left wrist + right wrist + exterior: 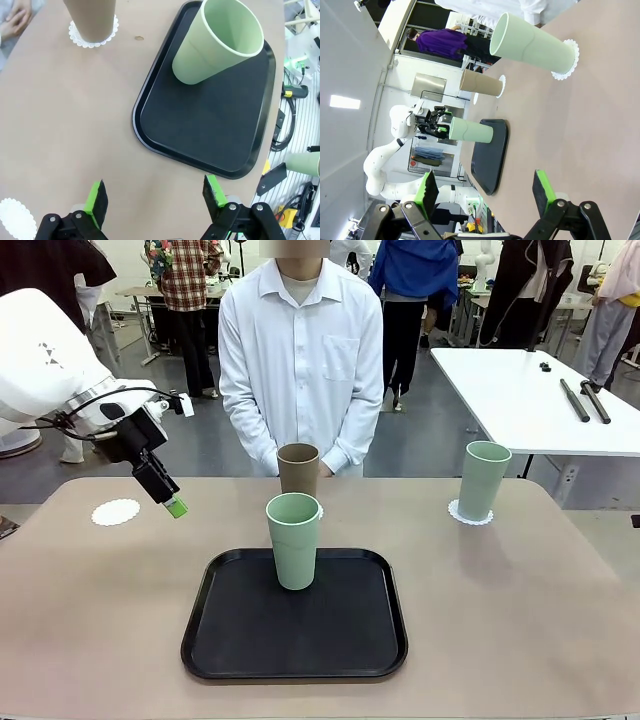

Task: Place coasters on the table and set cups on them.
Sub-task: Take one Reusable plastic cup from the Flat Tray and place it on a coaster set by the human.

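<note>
At the far left a bare coaster (116,511) lay on the tabletop (520,590). My left jaws hung open over the tabletop just beside it, holding nothing. In the middle a green cup (294,540) stood on the black tray (220,640). Behind it the brown cup (298,468) sat on a coaster (75,37), plain from my left wrist; from the front the green cup stood before it. Far right, the second green cup (484,480) rested on its coaster (470,514). My right wrist showed my right jaws wide and empty.

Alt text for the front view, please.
A mint cup stands on a black tray mid-table; a brown cup and another mint cup sit on coasters farther back. The left gripper hovers by a third, bare coaster; a person stands opposite.
</note>
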Controlling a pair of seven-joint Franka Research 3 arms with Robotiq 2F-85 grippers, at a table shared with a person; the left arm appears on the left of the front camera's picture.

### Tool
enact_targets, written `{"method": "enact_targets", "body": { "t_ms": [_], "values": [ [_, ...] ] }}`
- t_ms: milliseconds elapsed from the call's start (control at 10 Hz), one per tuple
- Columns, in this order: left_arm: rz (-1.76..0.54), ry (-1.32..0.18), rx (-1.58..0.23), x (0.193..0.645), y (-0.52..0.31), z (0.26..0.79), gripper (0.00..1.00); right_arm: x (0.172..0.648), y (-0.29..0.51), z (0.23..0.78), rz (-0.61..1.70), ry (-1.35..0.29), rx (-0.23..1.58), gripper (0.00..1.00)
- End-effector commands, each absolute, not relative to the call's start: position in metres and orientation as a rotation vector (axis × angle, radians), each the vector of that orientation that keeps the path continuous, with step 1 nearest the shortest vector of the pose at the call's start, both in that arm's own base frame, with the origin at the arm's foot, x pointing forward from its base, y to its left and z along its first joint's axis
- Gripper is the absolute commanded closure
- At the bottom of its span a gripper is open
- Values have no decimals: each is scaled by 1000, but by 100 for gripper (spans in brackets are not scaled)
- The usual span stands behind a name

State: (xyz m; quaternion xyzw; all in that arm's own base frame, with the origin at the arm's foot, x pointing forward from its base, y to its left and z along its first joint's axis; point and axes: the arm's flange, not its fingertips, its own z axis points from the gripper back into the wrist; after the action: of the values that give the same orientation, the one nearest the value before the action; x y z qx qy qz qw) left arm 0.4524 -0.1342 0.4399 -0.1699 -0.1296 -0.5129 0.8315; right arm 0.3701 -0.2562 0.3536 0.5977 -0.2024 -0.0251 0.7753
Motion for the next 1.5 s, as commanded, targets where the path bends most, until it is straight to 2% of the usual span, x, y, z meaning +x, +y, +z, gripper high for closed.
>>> {"method": "enact_targets", "body": {
  "t_ms": [0, 200, 600, 800, 900, 1100, 1400],
  "values": [
    [-1089, -285, -341, 452, -138, 441, 0, 369, -256, 354, -56, -440, 1295, 0],
    [-1090, -277, -359, 452, -135, 440, 0, 369, -256, 354, -56, -440, 1295, 0],
    [-1391, -670, -746, 452, -152, 416, 0, 369, -256, 354, -56, -440, 1295, 0],
    [-1345, -904, -852, 452, -146, 390, 0, 369, -256, 354, -56, -440, 1295, 0],
    [-1300, -968, -946, 451, -138, 374, 0, 369, -256, 354, -56, -440, 1295, 0],
    [-1235, -1023, -1037, 450, -130, 347, 0, 369, -256, 354, -56, -440, 1295, 0],
    [-1191, -955, -1109, 453, -129, 306, 0, 369, -256, 354, -56, -440, 1295, 0]
  ]
}}
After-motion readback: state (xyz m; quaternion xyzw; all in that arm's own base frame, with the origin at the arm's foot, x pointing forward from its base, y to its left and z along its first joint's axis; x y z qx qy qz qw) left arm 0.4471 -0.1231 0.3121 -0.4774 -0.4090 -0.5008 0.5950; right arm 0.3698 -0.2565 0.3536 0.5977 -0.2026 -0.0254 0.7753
